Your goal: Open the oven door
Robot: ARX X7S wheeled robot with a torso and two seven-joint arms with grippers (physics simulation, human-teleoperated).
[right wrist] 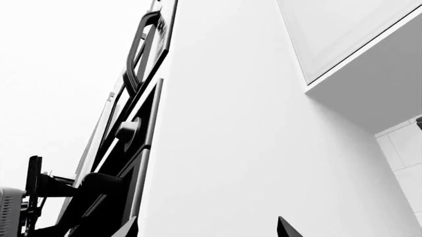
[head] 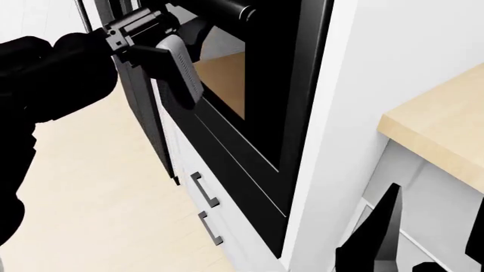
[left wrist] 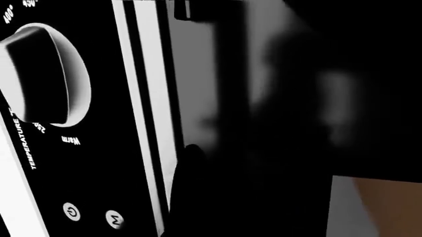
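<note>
The oven door (head: 250, 141) is glossy black, and its tinted window (head: 223, 85) reflects the tan floor. A dark round bar (head: 226, 8), apparently the handle, runs along the door's top edge. My left gripper (head: 181, 51) is right at that bar, with a grey finger (head: 180, 71) hanging down in front of the window. Its jaws are lost in darkness in the left wrist view, which shows the temperature knob (left wrist: 46, 74) very close. I cannot tell whether the door is ajar. My right gripper (right wrist: 205, 229) is open and low beside the white cabinet side (right wrist: 250, 123), holding nothing.
White drawers with small bracket handles (head: 204, 192) sit under the oven. A tall black fridge panel (head: 144, 119) stands farther along the wall. A wooden countertop (head: 438, 130) is at the right, and tan floor (head: 98, 198) lies in front. The right gripper (head: 434, 226) hangs near that counter.
</note>
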